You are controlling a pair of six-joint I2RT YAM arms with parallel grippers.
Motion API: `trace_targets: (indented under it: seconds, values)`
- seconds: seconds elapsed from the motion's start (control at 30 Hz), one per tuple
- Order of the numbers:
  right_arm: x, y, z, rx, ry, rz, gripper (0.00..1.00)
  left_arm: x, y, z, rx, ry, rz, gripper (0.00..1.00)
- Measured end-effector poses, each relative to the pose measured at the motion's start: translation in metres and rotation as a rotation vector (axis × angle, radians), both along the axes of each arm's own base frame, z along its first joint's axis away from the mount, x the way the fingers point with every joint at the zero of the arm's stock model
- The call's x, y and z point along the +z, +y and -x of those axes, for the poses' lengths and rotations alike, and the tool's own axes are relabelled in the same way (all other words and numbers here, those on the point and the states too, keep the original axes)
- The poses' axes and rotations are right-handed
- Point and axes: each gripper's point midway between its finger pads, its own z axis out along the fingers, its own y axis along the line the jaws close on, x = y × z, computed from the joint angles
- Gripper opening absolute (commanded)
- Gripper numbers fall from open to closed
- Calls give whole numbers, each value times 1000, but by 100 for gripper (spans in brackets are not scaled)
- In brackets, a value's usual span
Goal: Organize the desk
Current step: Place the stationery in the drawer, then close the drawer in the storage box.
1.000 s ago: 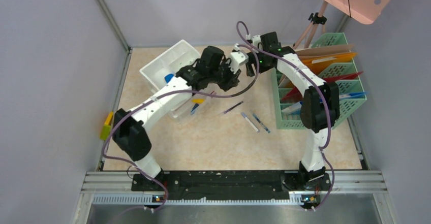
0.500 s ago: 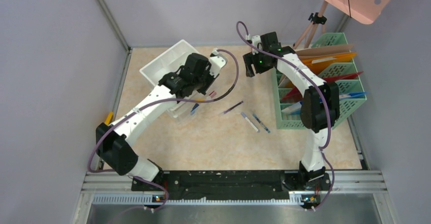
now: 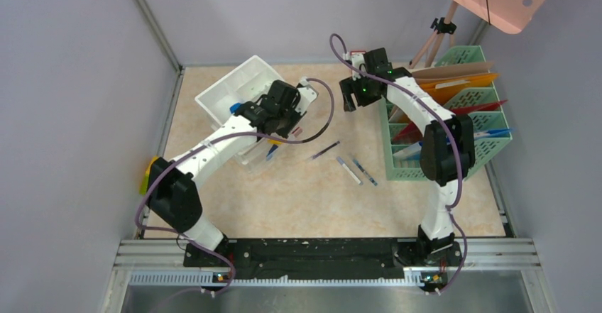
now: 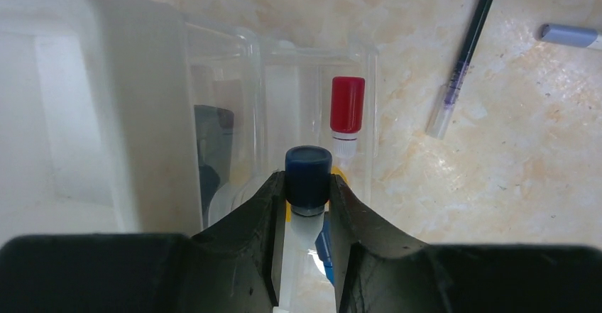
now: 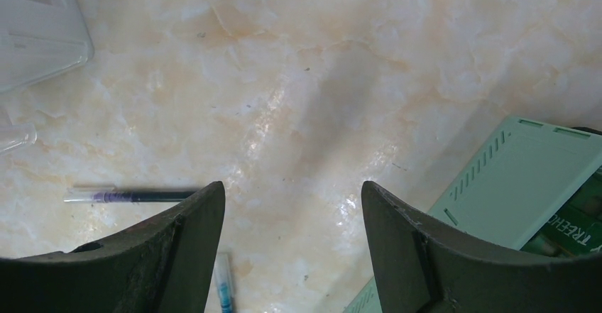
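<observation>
The desk [image 3: 312, 192] is beige and marble-like. My left gripper [image 3: 288, 120] is shut on a white marker with a dark blue cap [image 4: 308, 165]; in the left wrist view the gripper [image 4: 308, 185] holds it above a clear pen organizer [image 4: 312, 64] with a red-capped marker [image 4: 347, 111] in it. My right gripper [image 3: 349, 99] is open and empty above bare desk [image 5: 319, 57], its jaws wide apart in the right wrist view [image 5: 292, 185]. A dark pen [image 3: 324, 150] and two lighter pens [image 3: 348, 170] lie loose mid-desk.
A white drawer unit [image 3: 234, 89] stands at the back left, beside the organizer. A green mesh file rack [image 3: 454, 121] with folders stands on the right, its corner close to my right gripper [image 5: 525, 178]. A yellow-green object [image 3: 148, 174] sits at the left edge.
My left gripper has moved left and toward the near side, away from the right gripper, to above the clear organizer, marker in its jaws. The right gripper has barely moved.
</observation>
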Motion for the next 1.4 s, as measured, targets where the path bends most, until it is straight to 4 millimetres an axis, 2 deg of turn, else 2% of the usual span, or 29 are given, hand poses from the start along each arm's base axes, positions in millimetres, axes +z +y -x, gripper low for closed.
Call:
trace_targets:
  seconds: [0.23,0.43,0.6,0.8,0.9,1.0,1.13,1.27,1.4]
  values:
    - [2,2,0,7,-3,-11,70,-11,0,-1,6,22,-15,50]
    - [0,2,3,11,4,-14,70,-10,0,3,6,42,-14,53]
    - [-1,3,3,13,6,-15,70,4,-11,6,-36,55,40,56]
    - [-1,3,3,13,6,-16,70,30,-36,35,-178,84,184,59]
    - [-1,3,3,13,6,-16,70,36,-48,50,-243,103,229,58]
    - [-1,3,3,13,6,-16,70,22,-55,61,-278,152,233,58]
    - [-1,3,3,14,6,-16,70,-10,-56,66,-278,233,198,58]
    - [-5,2,5,14,14,-13,70,-46,-49,70,-253,313,139,58]
    - [-4,2,5,15,13,-14,70,-61,-40,67,-211,326,82,58]
